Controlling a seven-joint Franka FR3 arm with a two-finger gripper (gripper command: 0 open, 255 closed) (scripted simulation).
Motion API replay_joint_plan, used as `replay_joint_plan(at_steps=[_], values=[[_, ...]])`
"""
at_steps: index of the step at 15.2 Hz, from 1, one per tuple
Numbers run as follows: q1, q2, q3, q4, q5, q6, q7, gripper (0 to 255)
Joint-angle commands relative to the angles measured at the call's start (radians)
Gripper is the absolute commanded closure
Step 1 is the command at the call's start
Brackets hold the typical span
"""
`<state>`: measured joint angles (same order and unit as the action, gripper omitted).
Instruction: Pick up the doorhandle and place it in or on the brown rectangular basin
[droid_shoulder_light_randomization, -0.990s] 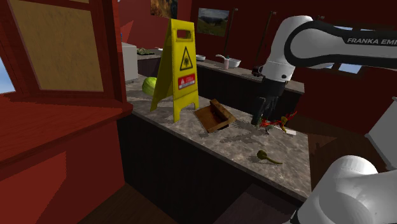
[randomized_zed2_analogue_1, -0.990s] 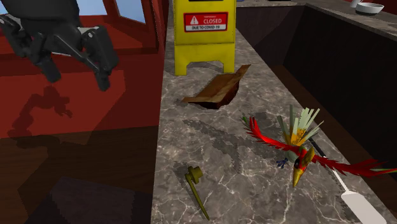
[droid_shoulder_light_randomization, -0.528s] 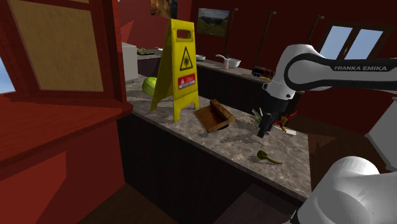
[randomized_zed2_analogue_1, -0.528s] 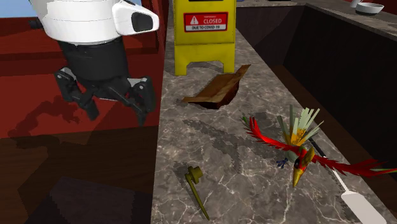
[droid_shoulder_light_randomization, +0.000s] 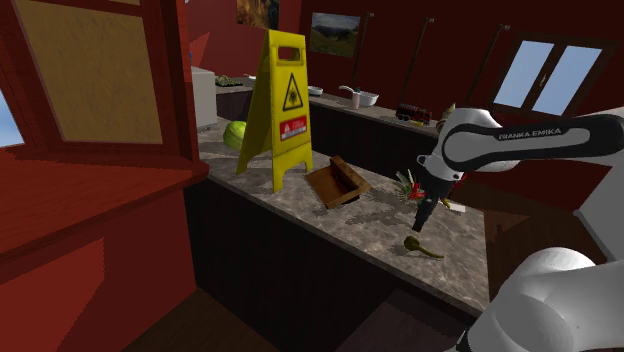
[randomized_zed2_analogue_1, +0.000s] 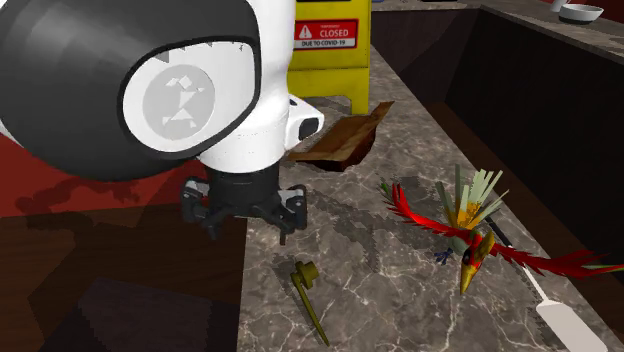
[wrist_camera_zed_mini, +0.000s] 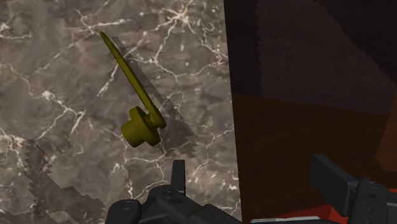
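The olive-green doorhandle (wrist_camera_zed_mini: 141, 109), a round collar with a long thin lever, lies flat on the grey marbled stone countertop (wrist_camera_zed_mini: 51, 127) close to the front edge. Its collar is turned toward the all-black two-finger gripper (wrist_camera_zed_mini: 254, 183) and its lever points away. The gripper hangs just above and short of the handle with its fingers spread and nothing between them. In the wrist view one finger (wrist_camera_zed_mini: 178, 175) is over the stone just beside the collar, while the other is out past the counter's edge over the dark floor. The step in hand looks like the final approach before the grasp, so the hand should first slide inward over the counter until the handle sits midway between the fingers, and only then descend. Because the lever lies at a slant to the line between the fingers, a small wrist turn to bring the jaws square across it would probably help. Gripping near the collar, where the part is thickest, should hold better than pinching the slim tip, which may pivot or skid on the smooth stone. The handle is low, so the fingertips need to come almost to the surface without pressing into it. The brown rectangular basin (randomized_zed2_analogue_1: 345, 135) sits well apart, farther along the counter just in front of the yellow folding warning sign (randomized_zed2_analogue_1: 330, 50), and the carry will need a clean lift. To the side lies a red and green feathered bird figure (randomized_zed2_analogue_1: 465, 225), apart from the handle and unlikely to interfere.
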<state>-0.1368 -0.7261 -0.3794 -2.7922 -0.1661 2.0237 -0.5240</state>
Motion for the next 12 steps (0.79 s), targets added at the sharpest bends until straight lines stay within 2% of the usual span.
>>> replay_joint_plan(at_steps=[1,5,8,12], values=[[-0.013,0.047,-0.054,-0.025,-0.029,0.074,-0.062,0],[-0.012,0.188,-0.168,-0.027,-0.058,0.220,-0.190,0],[0.017,0.319,-0.263,-0.009,-0.043,0.332,-0.303,0],[0.046,0.397,-0.303,-0.019,-0.012,0.416,-0.349,0]])
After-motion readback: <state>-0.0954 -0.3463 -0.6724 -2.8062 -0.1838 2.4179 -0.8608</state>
